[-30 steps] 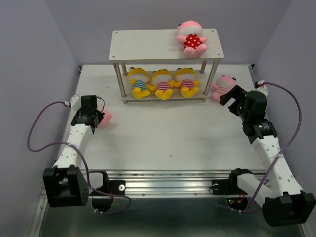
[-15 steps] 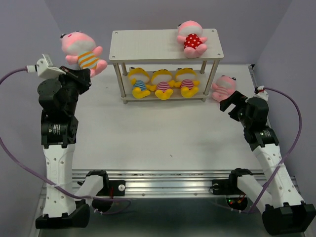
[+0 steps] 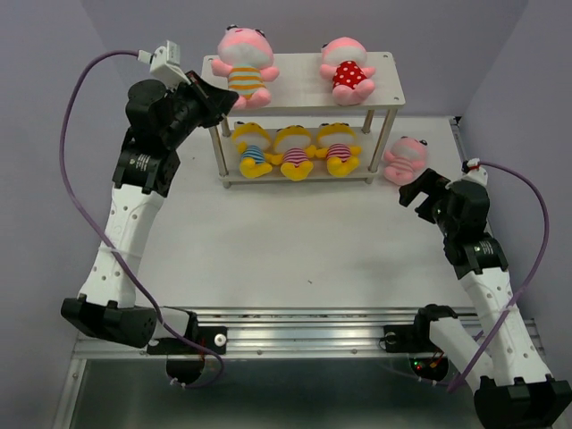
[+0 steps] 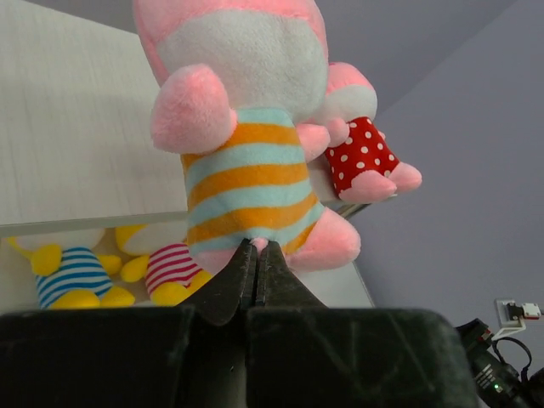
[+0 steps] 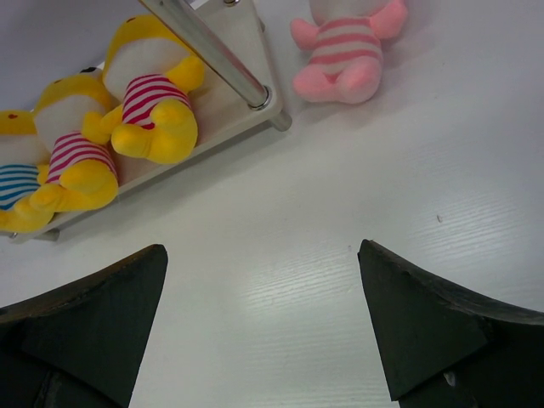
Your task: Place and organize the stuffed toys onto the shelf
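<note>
Left wrist view shows the left gripper (image 4: 255, 255) pinched tight on a small fold of plush between the feet of the orange-striped pink toy (image 4: 246, 170). That toy is at the left end of the top board of the shelf (image 3: 295, 94), near the polka-dot toy (image 3: 349, 71). Whether its weight is already on the board cannot be told.

It looks light, soft and squashy, so a narrow pinch on loose fabric should carry it. The big round head probably makes it top-heavy and apt to tip once let go. A hold around the striped body would likely steady it better.

The left arm rises high from its base, its wrist bent forward over the shelf's left corner. Three yellow toys (image 3: 292, 150) line the lower board. The right arm reaches low, and the right gripper (image 3: 420, 188) is spread wide and empty. It hangs above the table (image 3: 295, 241), just short of the last pink toy (image 3: 404, 159) by the shelf's right leg.
</note>
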`<state>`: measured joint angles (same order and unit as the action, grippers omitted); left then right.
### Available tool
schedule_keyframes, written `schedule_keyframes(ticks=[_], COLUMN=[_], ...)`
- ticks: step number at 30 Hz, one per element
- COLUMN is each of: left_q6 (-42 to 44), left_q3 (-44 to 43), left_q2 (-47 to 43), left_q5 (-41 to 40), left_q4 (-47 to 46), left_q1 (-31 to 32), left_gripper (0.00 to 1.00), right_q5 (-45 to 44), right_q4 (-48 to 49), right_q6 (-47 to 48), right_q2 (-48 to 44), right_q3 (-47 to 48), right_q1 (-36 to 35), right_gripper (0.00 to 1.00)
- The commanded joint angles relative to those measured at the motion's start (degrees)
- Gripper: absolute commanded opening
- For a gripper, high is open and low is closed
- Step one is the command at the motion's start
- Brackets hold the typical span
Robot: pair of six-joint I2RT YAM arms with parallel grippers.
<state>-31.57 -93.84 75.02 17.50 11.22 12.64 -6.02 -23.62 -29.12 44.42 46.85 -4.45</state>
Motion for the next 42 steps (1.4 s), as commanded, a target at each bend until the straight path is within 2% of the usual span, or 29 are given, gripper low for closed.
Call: schedule_keyframes(ticks=[1, 9, 17, 26, 33, 42], left_q6=[-5.3, -9.9, -10.4, -10.0, -7.9, -6.7], left_q3=[-3.3, -4.1, -10.6, -13.5, -19.8, -21.0], left_q2=[1.6, 6.6, 14.8, 18.6, 23.6, 24.5], left_q5=[-3.8, -9.3, -6.3, -5.3, 1.3, 2.4], left_q4=[-6.2, -10.8, -11.6, -11.3, -5.2, -2.6], left_q1=[2.6, 8.6, 9.6, 9.7, 9.6, 9.6], left_gripper=[0.0, 0.0, 0.0, 0.0, 0.0, 0.0], right_q5=[-0.5, -0.5, -0.7, -0.7, -1.2, -1.6], right_q4=[0.4, 0.4, 0.3, 0.4, 0.4, 0.3], right_q6=[1.1, 1.4, 1.4, 1.4, 1.2, 1.1], right_q2=[-0.9, -0.2, -0.3, -0.4, -0.4, -1.3], right_q3=[0.9, 0.3, -0.1, -0.3, -0.4, -0.6], right_q1=[0.3, 0.3, 0.3, 0.3, 0.3, 0.3], right_gripper=[1.0, 1.0, 1.0, 1.0, 1.0, 1.0])
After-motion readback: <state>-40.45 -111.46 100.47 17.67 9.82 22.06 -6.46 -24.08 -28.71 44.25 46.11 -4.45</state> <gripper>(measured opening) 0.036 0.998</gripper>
